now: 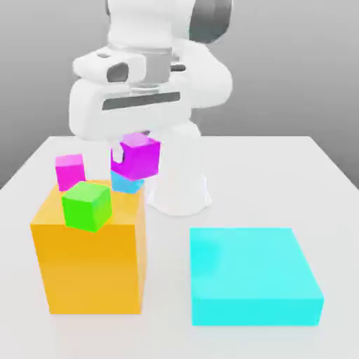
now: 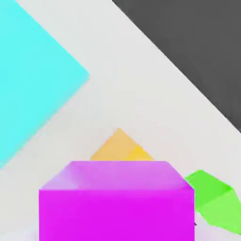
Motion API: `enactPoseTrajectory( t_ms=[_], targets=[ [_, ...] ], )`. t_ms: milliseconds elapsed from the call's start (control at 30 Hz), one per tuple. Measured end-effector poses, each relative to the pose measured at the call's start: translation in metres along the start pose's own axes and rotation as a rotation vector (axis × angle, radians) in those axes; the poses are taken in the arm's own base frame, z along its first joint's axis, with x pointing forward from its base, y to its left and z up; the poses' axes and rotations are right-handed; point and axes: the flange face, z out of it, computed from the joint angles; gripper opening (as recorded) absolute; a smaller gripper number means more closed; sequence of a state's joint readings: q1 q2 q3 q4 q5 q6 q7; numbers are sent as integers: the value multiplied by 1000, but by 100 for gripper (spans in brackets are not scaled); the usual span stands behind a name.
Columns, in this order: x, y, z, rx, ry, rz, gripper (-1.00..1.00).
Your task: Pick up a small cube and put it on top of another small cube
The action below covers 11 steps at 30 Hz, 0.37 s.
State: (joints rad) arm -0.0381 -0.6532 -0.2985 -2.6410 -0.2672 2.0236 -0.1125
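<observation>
Under the white robot hand, the small purple cube (image 1: 137, 156) is held tight in the gripper (image 1: 133, 144), just above the small sky-blue cube (image 1: 126, 182). Nearby, a green cube (image 1: 86, 205) sits on the big orange block (image 1: 91, 270), a pink cube (image 1: 69, 170) stands behind, and a flat cyan block (image 1: 252, 277) lies on the white table (image 1: 308, 168). No writing shows on anything.

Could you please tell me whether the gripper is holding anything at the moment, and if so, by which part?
It holds the purple cube, raised over the blue cube; which faces the gripper pinches cannot be told.

orange block (image 1: 91, 263) and cyan block (image 1: 252, 277), clear gap between
</observation>
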Motion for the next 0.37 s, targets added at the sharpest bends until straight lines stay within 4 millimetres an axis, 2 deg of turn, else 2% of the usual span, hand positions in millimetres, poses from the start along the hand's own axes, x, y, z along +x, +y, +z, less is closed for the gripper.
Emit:
enactPoseTrajectory(
  t_ms=[100,167,233,267,367],
  targets=[
    [-44,63,-11,49,-13,23,-100],
    [-55,77,8,62,-16,29,-100],
    [-59,78,35,65,-17,30,-100],
    [-60,78,45,66,-16,30,100],
    [-60,78,45,66,-16,30,100]
  ],
)
